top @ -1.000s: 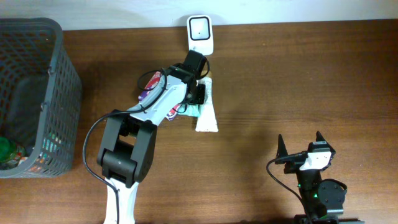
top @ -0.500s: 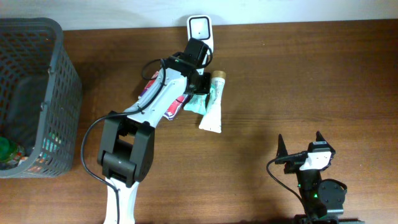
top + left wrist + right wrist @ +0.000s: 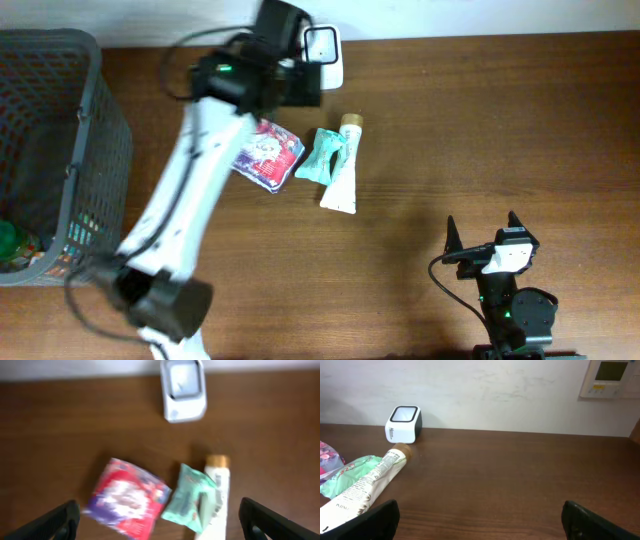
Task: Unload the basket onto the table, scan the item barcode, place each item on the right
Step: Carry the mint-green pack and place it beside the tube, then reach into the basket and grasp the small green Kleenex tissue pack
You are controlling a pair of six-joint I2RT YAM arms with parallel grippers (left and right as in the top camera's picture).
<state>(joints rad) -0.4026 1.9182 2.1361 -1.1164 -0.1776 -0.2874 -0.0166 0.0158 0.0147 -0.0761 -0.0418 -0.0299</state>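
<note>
left gripper [image 3: 161,519] – spread wide, holding nothing | right gripper [image 3: 482,225] – wide, holding nothing | white tan-capped plastic tube [image 3: 341,170] flat near white box-shaped scanner [image 3: 325,50]

The desk [image 3: 500,130] is showing dark brown wood grain with a soft, low sheen; the scanner [image 3: 404,424] is looking like smooth white plastic with a glossier window on top. The tube [image 3: 340,190] is presenting smooth white plastic under a tan cap [image 3: 351,123]; the green pouch [image 3: 322,158] and the red-and-purple packet [image 3: 266,155] are looking like crinkled, shiny film; the basket [image 3: 100,110] is showing matt grey plastic mesh.
</note>
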